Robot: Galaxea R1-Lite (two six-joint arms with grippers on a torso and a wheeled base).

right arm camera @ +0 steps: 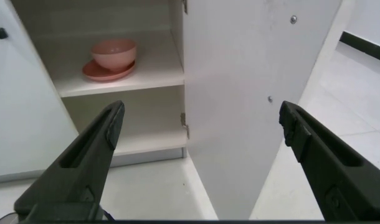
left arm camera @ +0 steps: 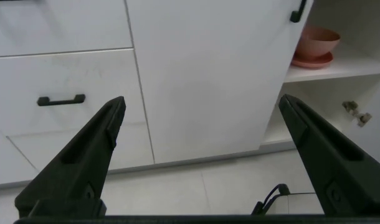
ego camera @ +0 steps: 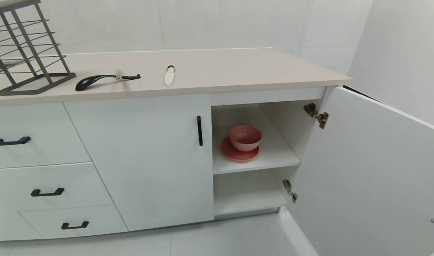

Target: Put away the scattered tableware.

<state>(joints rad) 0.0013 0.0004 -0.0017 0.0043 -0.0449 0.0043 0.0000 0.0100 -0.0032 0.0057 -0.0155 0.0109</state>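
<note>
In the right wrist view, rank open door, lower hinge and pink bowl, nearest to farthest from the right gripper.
1. Open door, ahead of the right gripper.
2. Lower hinge, at the door's inner edge.
3. Pink bowl, on the upper shelf.

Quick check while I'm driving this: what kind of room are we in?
Most likely a kitchen: a beige countertop over white cabinets, a dark wire dish rack and a black spoon on it, and a pink bowl on a red plate inside the open cupboard.
</note>
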